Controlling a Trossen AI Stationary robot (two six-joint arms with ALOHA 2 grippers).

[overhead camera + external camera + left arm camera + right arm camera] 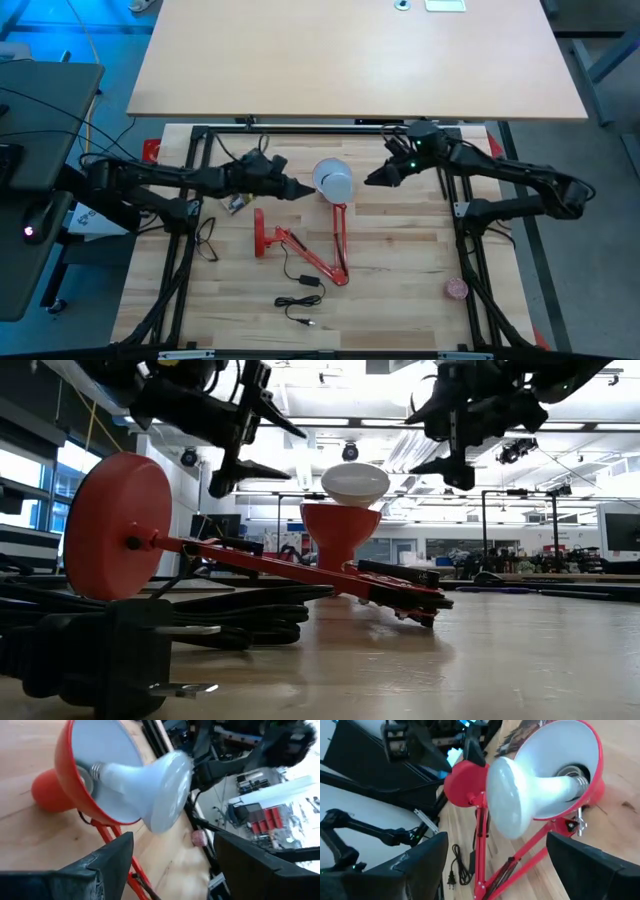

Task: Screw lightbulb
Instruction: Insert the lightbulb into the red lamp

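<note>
Right now the lightbulb (334,181) sits in the mouth of the red lamp shade (75,775), just above the middle of the high view. Its narrow neck goes down into the socket and its broad white dome (355,481) faces up, so its long axis stands close to upright, but at an angle to the shade's own axis. From table height the dome shows as a pale cap poking above the red funnel of the shade (341,532). In both wrist views the metal thread (576,779) at the neck can be seen right at the socket; how far it is screwed in I cannot tell.

The left gripper (297,189) hangs just to the left of the bulb in the high view, fingers (107,862) spread wide and not touching it. The right gripper (375,179) is on the bulb's other side, a little farther off, its fingers (420,857) also spread with nothing between them. Both are above the counter (400,260).

The lamp's red arm (335,245) runs down the frame from the shade, folds back, and ends in the round red base (117,525) lying on its side. A black cord and plug (300,300) trail across the wooden counter at lower centre. A small pinkish round object (457,289) lies at lower right.
</note>
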